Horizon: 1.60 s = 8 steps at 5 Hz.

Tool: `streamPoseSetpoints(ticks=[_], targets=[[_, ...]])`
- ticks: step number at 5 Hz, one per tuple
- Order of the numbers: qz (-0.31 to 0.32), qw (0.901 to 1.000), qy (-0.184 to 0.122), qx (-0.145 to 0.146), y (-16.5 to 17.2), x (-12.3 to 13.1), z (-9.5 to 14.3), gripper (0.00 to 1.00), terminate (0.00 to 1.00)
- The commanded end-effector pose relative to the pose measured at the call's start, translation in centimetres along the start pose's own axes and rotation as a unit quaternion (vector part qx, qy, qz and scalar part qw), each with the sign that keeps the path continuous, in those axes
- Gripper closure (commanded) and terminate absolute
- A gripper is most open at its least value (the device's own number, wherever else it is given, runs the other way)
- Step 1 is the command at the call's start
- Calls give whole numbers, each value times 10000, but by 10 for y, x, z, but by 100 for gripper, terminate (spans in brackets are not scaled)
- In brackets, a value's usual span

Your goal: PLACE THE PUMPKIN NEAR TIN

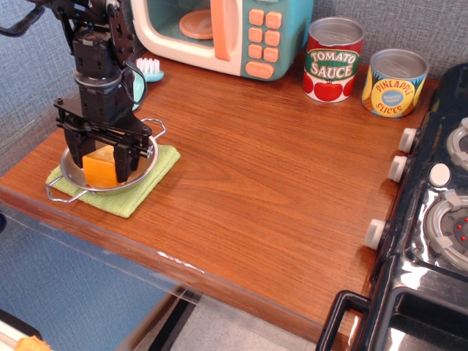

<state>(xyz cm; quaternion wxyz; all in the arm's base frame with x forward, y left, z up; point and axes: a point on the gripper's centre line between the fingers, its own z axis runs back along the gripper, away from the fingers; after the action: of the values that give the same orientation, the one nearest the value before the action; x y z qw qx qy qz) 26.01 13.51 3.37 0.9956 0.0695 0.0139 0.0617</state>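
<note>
The pumpkin (100,165), a small orange wedge with a paler face, is in the steel bowl (148,162) at the left of the counter. My gripper (100,175) reaches down into the bowl with a black finger against each side of the wedge, which fills the gap between them. The wedge stands more upright than flat. Two tins stand at the back right, far from the bowl: a red tomato sauce tin (333,60) and a yellow pineapple slices tin (395,82).
The bowl sits on a green cloth (139,194) near the counter's front left edge. A toy microwave (219,29) stands at the back, with a blue and white brush (149,71) beside it. A black stove (439,219) with white knobs borders the right side.
</note>
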Motion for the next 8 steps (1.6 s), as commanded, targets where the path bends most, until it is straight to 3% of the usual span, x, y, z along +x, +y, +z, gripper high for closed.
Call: streamPoseSetpoints(ticks=[1, 2, 3, 4, 6, 8], targets=[[-89, 9995, -299, 35, 3, 9, 22, 100, 0], [-56, 9976, -664, -191, -3, 25, 73, 100, 0], [-286, 9972, -682, -107, -22, 51, 107, 100, 0], [-632, 9955, -665, -236, -47, 81, 107, 100, 0], [-958, 9952, -192, -64, -87, 125, 53, 100, 0], [-1114, 9933, -316, 59, -104, 143, 21, 100, 0]])
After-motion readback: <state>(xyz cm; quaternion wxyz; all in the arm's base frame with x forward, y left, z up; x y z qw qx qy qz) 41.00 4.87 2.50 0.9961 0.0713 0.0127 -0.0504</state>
